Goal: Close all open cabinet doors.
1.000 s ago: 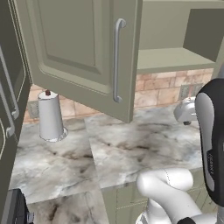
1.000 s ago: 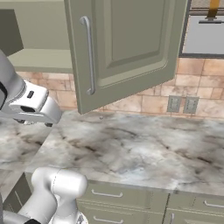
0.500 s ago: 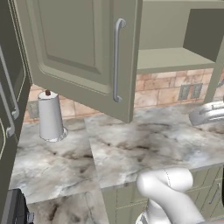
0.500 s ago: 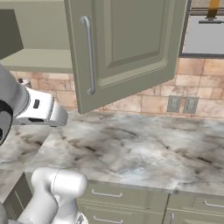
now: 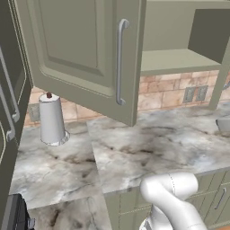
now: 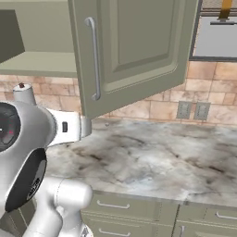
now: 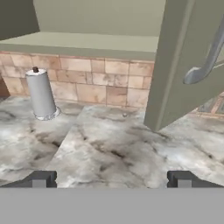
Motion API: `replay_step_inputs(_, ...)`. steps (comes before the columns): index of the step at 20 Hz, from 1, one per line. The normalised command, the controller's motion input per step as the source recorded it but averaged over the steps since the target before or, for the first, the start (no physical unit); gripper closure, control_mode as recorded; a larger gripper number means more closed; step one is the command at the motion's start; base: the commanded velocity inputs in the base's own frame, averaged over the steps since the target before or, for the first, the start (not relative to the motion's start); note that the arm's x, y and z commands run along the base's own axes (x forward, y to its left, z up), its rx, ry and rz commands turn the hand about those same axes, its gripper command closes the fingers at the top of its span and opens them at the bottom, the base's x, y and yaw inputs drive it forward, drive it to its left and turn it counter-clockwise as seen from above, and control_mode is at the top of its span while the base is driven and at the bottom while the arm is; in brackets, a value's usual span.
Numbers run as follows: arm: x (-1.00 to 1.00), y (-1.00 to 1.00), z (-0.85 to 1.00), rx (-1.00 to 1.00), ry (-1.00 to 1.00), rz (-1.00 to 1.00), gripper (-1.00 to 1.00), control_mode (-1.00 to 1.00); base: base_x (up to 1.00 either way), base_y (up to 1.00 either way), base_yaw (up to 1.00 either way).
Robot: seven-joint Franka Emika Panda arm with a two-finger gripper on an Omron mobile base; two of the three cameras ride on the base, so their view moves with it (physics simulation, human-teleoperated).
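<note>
The tall sage grey-green cabinet doors with their silver bar handles hung open over the marbled table's back edge. The fingers were spread wide, holding nothing, high above the table.

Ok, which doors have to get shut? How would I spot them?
Look above the marble counter at the row of sage-green wall cupboards. Two cabinet doors swing out over the counter, leaving a bare shelf showing behind them. Each has a long vertical silver handle, and they are the ones sticking out.
</note>
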Motion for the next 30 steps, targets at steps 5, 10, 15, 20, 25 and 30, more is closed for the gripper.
replay_step_inputs(5,0.24,-0.50,0.00,0.07,-0.32,0.14,-1.00,-1.00,0.00,0.00,0.00)
replay_step_inputs(10,0.29,-0.47,0.00,0.08,-0.26,0.14,-1.00,-1.00,0.00,0.00,0.00)
replay_step_inputs(15,0.35,-0.30,0.01,0.05,-0.21,0.09,-1.00,-1.00,0.00,0.00,0.00)
replay_step_inputs(20,0.59,-0.14,0.08,0.04,-0.10,0.03,-1.00,-1.00,0.00,0.00,0.00)
replay_step_inputs(25,0.45,-0.23,0.06,0.05,-0.01,0.03,-1.00,-1.00,0.00,0.00,0.00)
replay_step_inputs(30,0.32,-0.02,0.05,0.00,0.00,0.00,-1.00,-1.00,0.00,0.00,0.00)
